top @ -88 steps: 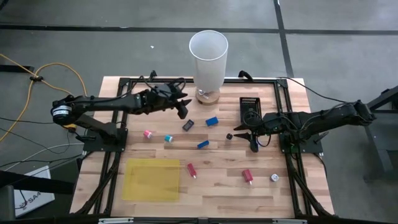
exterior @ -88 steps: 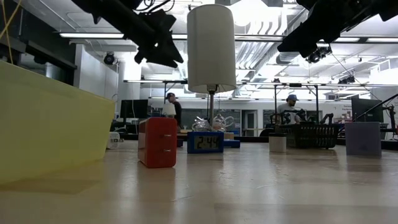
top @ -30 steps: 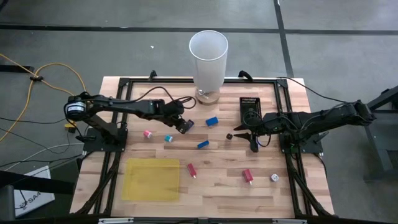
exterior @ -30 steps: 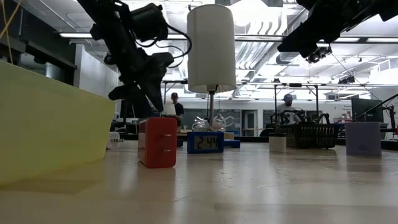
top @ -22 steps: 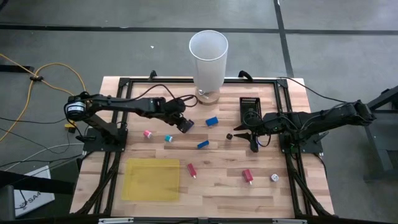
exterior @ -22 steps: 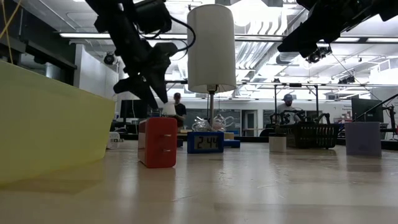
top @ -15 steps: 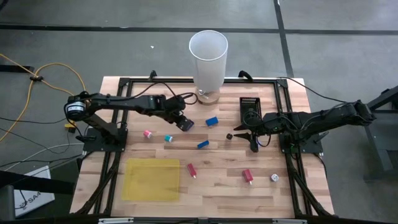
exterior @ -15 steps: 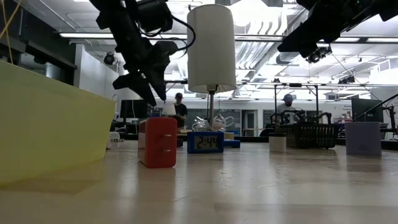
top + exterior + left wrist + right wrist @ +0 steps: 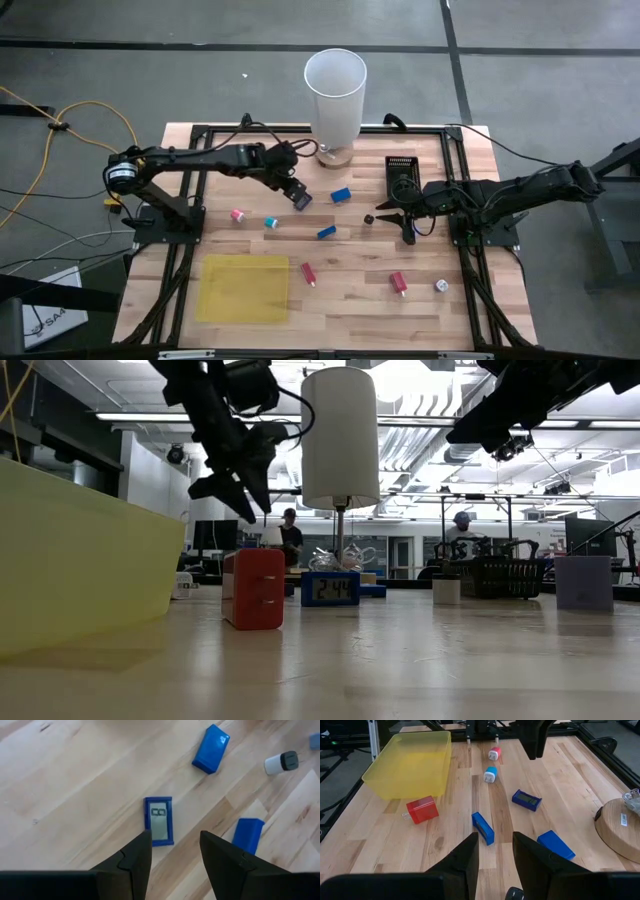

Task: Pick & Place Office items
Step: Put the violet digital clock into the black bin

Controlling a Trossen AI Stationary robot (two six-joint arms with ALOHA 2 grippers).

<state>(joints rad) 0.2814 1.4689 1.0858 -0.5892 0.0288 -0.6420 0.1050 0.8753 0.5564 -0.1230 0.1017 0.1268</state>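
Observation:
My left gripper [image 9: 292, 188] [image 9: 238, 495] hangs open above the table, just left of a small blue clock piece [image 9: 303, 200]. In the left wrist view the clock [image 9: 159, 820] lies flat on the wood ahead of the open gripper [image 9: 176, 840]. Around it lie two blue blocks [image 9: 341, 194] [image 9: 326, 232], a pink piece [image 9: 238, 214], a teal piece [image 9: 270, 222], two red pieces [image 9: 308, 272] [image 9: 398, 283], a whitish round one [image 9: 441, 286] and a dark piece [image 9: 368, 218]. My right gripper [image 9: 396, 222] [image 9: 496, 840] waits open beside the dark piece.
A tall white cylinder [image 9: 335, 95] stands on a wooden base at the far edge. A black tray [image 9: 402, 175] lies right of it. A yellow bin [image 9: 245, 288] sits near the near left corner. People show in the room behind the table.
My left gripper has come down toward the blue clock piece and drawn a little away from the table's far edge. The clock lies where it was. My right arm has kept still.

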